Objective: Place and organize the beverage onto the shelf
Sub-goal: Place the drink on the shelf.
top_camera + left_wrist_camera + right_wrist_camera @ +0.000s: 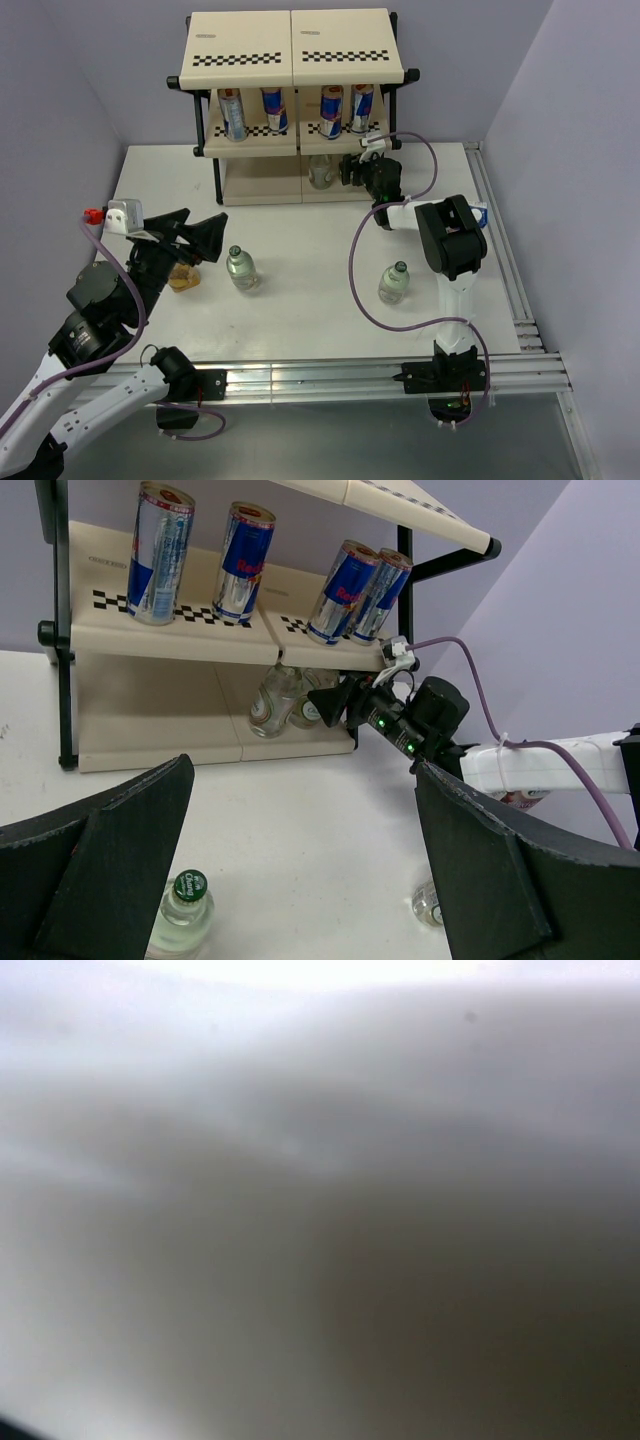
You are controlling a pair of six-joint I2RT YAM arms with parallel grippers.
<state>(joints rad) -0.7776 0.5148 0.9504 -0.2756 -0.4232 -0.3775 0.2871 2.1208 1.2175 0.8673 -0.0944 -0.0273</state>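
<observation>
1. Left wrist view: the left jaws are spread wide with nothing between them, hanging above the white tabletop [310, 250]. A small clear plastic bottle with a green cap [185, 915] stands upright just below the left finger.
2. The right jaws reach into the lowest tier of the cream three-tier shelf with a black tube frame [100, 630]. Their tips are just beside two more small clear bottles [272, 702] standing there. Whether they clasp one or have let go cannot be told, and the right wrist view is only a grey blur.
3. Four slim silver-blue-red cans [160, 550] stand on the middle tier, two of them roughly above those jaws. A fourth clear bottle [394, 284] stands on the tabletop near the right arm.
4. Likely risk: pulling the right jaws out at a slant could clip a neighbouring bottle and topple it inside the tier.
5. Likely risk: lifting too early could knock the checkered tier edge above and shake the tall, narrow cans.
6. Likely risk: the left jaws, closing off-centre on the smooth round bottle, could tip it and send it rolling.
</observation>
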